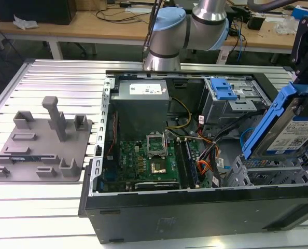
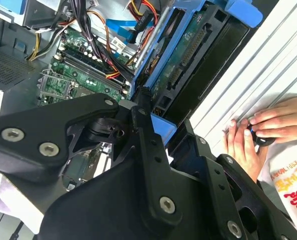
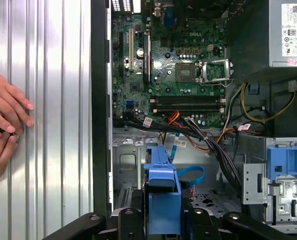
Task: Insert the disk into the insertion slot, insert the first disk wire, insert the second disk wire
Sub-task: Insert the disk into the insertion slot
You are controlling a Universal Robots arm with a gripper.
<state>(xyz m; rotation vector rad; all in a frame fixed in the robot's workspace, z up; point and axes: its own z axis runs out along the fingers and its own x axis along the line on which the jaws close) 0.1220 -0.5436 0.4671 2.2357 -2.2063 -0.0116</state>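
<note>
Nearest in the exterior view lies the ribbed metal worktop (image 1: 40, 218), and on it stands the open computer case (image 1: 169, 220), its dark side wall towards the camera; just behind that wall, at the exterior view's right, sits the insertion slot (image 1: 270, 175), a silver perforated cage, the disk not yet in it; above the cage the disk (image 1: 294, 129) hangs steeply tilted, white label showing, its lower end close over the cage's edge and its upper end high; whether that lower end touches the cage I cannot tell; the gripper (image 1: 305, 70) is clamped on the disk's blue carrier at the upper end, and in the second wrist view its black fingers (image 2: 144, 132) bear against the carrier; in the first wrist view the second disk wire (image 3: 192, 175), a light-blue loop, curves just beyond the held carrier, over the case floor; past it a bundle of orange, yellow and black wires (image 3: 208, 142) runs towards the green motherboard (image 1: 149, 161); a person's hands (image 3: 6, 125) rest on the worktop outside the case wall; at the exterior view's left, well apart from the case, lies a grey fixture plate (image 1: 35, 145); farther back in the case stand the grey power supply (image 1: 141, 98) and, at its right in the exterior view, the taller bay with a blue latch (image 1: 226, 93); behind the case rises the robot arm (image 1: 187, 28), with wooden benches (image 1: 92, 23) farthest off.
</note>
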